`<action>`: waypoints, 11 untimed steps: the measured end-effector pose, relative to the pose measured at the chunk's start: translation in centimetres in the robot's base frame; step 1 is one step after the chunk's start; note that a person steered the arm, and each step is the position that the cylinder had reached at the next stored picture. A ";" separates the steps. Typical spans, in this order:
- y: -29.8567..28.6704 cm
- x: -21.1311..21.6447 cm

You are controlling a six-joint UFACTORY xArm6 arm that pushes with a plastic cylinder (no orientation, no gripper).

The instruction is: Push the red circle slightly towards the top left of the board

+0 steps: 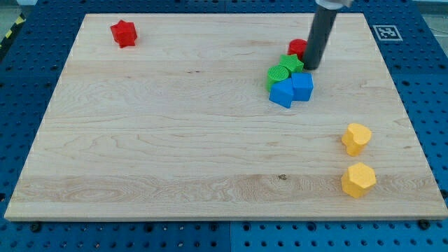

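A wooden board (210, 140) on a blue table. The red circle (297, 47) sits just above the green blocks (283, 70), partly hidden behind the rod. The tip (310, 67) rests at the circle's right, touching the greens. It has no fingers. Risk: the tip may drag the greens too. Being round, the circle shows no long axis or heading.

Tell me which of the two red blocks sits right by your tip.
The red circle, partly hidden behind my tip near the view's top right, just above the green blocks. The other, the red star, sits alone far off at the view's top left.
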State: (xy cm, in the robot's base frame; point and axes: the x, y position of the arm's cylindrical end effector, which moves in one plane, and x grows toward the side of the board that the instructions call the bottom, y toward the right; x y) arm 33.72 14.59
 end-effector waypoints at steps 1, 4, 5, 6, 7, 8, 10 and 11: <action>-2.3 -1.8; 7.2 -3.1; 1.0 -3.1; -5.8 -3.3; -5.2 -3.7; -1.5 -4.0; -5.0 -8.6; -8.0 -8.9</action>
